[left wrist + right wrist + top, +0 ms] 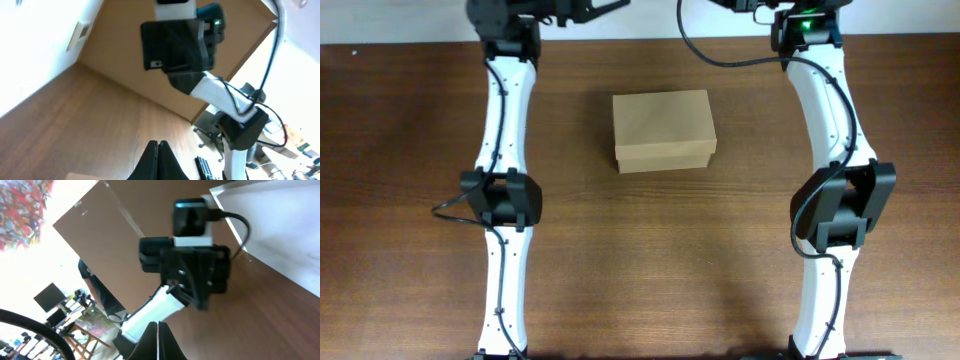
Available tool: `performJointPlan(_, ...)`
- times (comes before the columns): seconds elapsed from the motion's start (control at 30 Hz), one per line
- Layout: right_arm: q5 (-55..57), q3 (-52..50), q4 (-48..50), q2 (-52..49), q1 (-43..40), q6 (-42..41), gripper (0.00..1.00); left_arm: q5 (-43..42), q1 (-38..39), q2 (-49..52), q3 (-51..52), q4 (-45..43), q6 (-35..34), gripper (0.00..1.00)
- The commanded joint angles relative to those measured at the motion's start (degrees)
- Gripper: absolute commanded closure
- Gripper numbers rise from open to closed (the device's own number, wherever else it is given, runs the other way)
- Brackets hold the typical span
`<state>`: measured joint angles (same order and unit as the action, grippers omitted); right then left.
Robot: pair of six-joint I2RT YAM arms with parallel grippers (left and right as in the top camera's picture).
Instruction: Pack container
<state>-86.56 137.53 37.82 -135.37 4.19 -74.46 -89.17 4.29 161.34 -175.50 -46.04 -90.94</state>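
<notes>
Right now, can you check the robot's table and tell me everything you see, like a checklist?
Surface: brown wooden table, bare apart from the box and the arms.
Job's things: cardboard box sits between the two arms with its lid down; nothing touches it.
Clutter: nothing seen.
Grippers: left gripper and right gripper both have their fingers pressed together, holding nothing, lifted off the table.
Cables: black cable loops beside the right arm, clear of the box.
Surroundings: a monitor and a colourful picture beyond the table.
</notes>
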Motion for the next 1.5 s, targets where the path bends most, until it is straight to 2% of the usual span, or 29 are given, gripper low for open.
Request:
performJointPlan(0.0,-0.6,3.2,0.2,1.4,0.5,-4.3,0.96,1.8,-1.1,-0.6,-4.5,1.6,-0.7,0.98)
performJointPlan(0.13,-0.6,9.6,0.2,1.4,1.9,-4.7,0.96,5.6,-1.6,-4.9,-4.3,4.7,1.9,0.98)
performJointPlan(0.17,-0.1,11.6,0.2,1.4,2.2,-4.7,0.96,6.9,-1.7,-5.9,-4.3,7.9,3.6,0.98)
performJointPlan(0.23,1.5,15.6,0.2,1.4,2.7,-4.6,0.96,9.2,-2.0,-8.4,-4.3,17.1,11.5,0.99)
performJointPlan(0.33,3.9,20.0,-0.1,1.4,2.9,-3.8,0.96,15.2,-2.4,-12.4,-4.3,42.5,32.3,0.98)
performJointPlan(0.37,5.1,21.2,-1.3,1.4,2.9,-3.8,0.96,19.5,-2.6,-14.1,-4.3,55.3,42.2,0.98)
performJointPlan(0.43,6.9,22.3,-3.6,1.4,2.8,-3.6,0.96,27.4,-2.6,-16.6,-4.3,71.2,54.5,0.98)
performJointPlan(0.47,8.5,22.6,-5.9,1.4,2.8,-3.6,0.96,34.0,-2.5,-18.5,-4.3,81.0,62.7,0.97)
performJointPlan(0.6,12.7,22.6,-15.1,1.4,2.5,-0.4,0.96,50.6,-1.4,-22.6,-4.3,97.4,74.5,0.96)
performJointPlan(0.7,16.0,22.6,-27.1,1.4,2.5,5.8,0.96,60.7,-0.9,-24.7,-4.3,105.5,79.3,0.94)
performJointPlan(0.87,22.0,22.6,-57.0,1.4,2.2,23.7,0.96,72.7,0.8,-25.3,-3.9,117.9,86.9,0.94)
performJointPlan(0.97,29.4,22.6,-74.7,1.4,2.2,36.8,0.96,76.2,1.6,-25.3,-2.5,122.4,88.0,0.94)
performJointPlan(1.07,42.8,22.6,-92.6,1.5,2.5,49.0,0.96,76.9,1.6,-25.3,-1.3,124.9,88.3,0.94)
performJointPlan(1.2,58.3,22.6,-107.6,1.5,3.8,59.3,0.96,82.5,3.3,-25.3,0.2,129.5,90.6,0.97)
performJointPlan(1.47,75.6,22.6,-125.5,1.5,6.6,66.9,0.96,86.3,9.5,-25.3,8.7,135.9,92.3,0.98)
